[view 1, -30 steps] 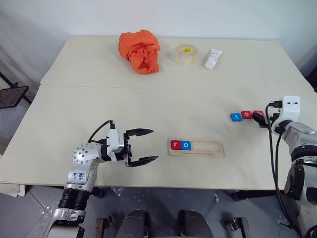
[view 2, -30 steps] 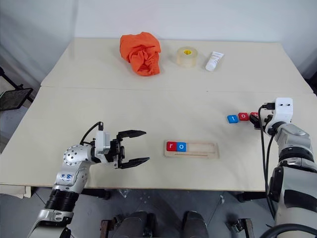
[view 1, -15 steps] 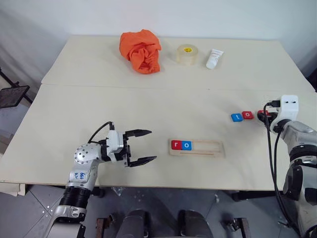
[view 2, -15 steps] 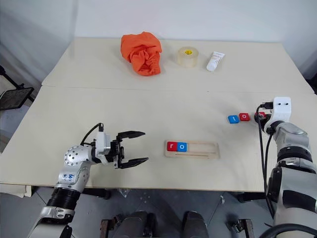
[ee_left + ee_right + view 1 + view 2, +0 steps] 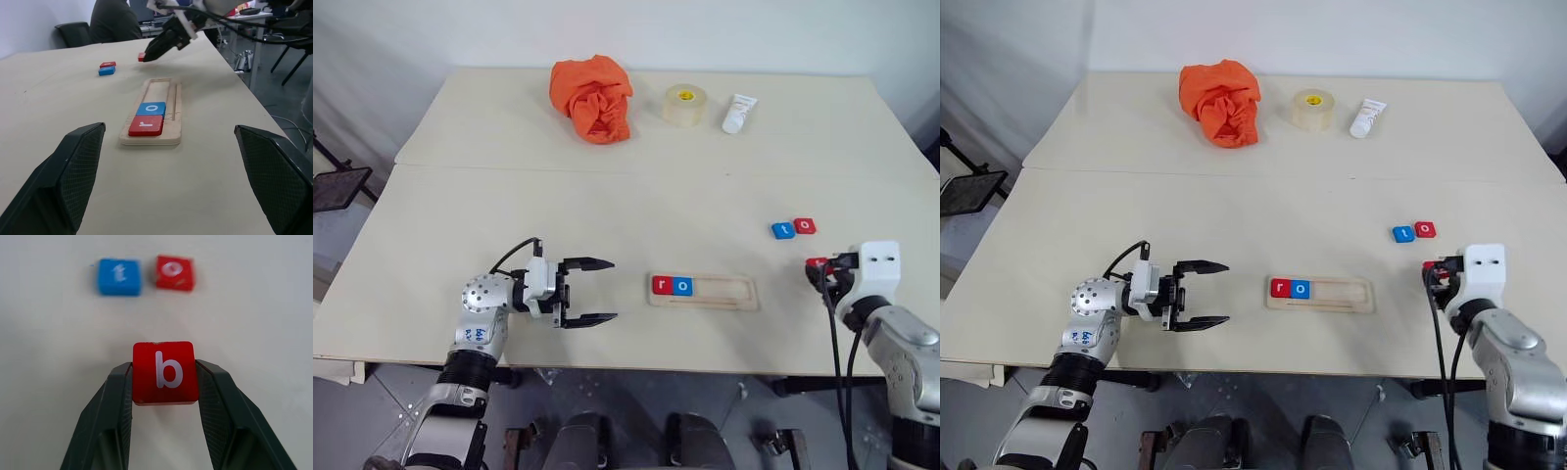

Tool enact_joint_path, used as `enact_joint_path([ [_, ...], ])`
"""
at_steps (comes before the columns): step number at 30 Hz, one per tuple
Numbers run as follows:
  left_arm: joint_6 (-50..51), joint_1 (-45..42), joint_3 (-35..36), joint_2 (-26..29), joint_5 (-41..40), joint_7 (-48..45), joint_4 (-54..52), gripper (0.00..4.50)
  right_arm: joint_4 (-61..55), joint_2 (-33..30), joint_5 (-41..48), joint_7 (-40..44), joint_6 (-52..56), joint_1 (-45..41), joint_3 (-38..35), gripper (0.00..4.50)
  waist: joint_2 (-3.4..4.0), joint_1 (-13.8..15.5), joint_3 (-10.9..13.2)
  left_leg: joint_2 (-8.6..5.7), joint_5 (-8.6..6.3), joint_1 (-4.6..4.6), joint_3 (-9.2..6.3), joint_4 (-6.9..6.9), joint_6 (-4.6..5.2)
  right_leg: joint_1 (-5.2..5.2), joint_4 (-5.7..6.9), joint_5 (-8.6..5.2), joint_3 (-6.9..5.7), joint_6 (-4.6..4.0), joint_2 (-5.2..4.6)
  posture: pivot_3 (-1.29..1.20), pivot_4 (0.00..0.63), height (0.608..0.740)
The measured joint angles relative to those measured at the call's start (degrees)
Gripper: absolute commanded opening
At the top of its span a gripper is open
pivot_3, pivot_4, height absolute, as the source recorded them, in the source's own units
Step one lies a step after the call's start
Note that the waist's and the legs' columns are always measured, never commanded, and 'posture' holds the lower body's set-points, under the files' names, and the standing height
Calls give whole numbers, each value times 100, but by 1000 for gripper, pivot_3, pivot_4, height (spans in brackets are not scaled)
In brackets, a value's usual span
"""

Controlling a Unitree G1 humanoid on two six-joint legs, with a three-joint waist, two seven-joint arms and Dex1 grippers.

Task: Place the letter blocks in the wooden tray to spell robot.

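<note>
Pulled back off the worktop (image 5: 636, 211), right end effector (image 5: 164, 382) clamps the small red square 'b' letter block (image 5: 165, 372) for the long light-wood tray (image 5: 729, 292), left end effector (image 5: 589, 291) wide.

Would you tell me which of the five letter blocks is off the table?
The red "b" block, clamped in the right gripper; two lie in the wooden tray, two on the table.

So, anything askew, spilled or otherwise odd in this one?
Nothing stands out. The r and o sit square at the tray's left end, the t and second o lie flat on the table, and the right gripper holds the b squarely.
</note>
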Motion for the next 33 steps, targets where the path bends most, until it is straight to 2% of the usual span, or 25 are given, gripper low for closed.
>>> enact_joint_path([
  [3,8,-36,-3,-42,-1,-45,12,4500,-672,555,128,-315,335,369,-7,1465,0,20,0,-2,0,3,0,0,0,-1,5,0,4,0,0,0,150,740],
  [12,80,-170,-5,-80,3,-27,15,4500,-1126,933,136,-649,595,490,34,1465,0,31,0,-9,2,5,4,-1,3,-2,5,0,11,0,-1,0,150,740],
  [20,92,-169,-5,-81,8,58,-14,4500,-1128,928,138,-623,582,591,54,4238,0,36,0,-10,2,5,4,-1,3,-2,6,0,11,0,-1,0,150,740],
  [21,93,-168,-5,-82,8,74,-22,4500,-1131,864,153,-556,580,622,54,4421,0,36,0,-10,2,5,5,-1,3,-2,6,0,11,0,-1,0,150,740],
  [24,98,-163,-5,-86,7,102,-40,4500,-1163,615,258,-318,579,666,-27,4421,0,36,0,-10,2,5,5,-1,3,-3,6,0,12,0,-1,0,150,740],
  [28,131,-110,-8,-92,7,160,-111,4500,-1159,-344,419,522,545,820,-27,4421,-2,40,0,-11,1,6,5,-1,4,-1,5,0,12,0,-2,0,150,740],
  [33,150,23,-24,-102,6,190,-269,4500,-539,-2174,407,2390,-226,986,200,4421,-6,43,2,-11,3,8,9,-1,8,5,-5,0,11,1,-3,0,150,740],
])
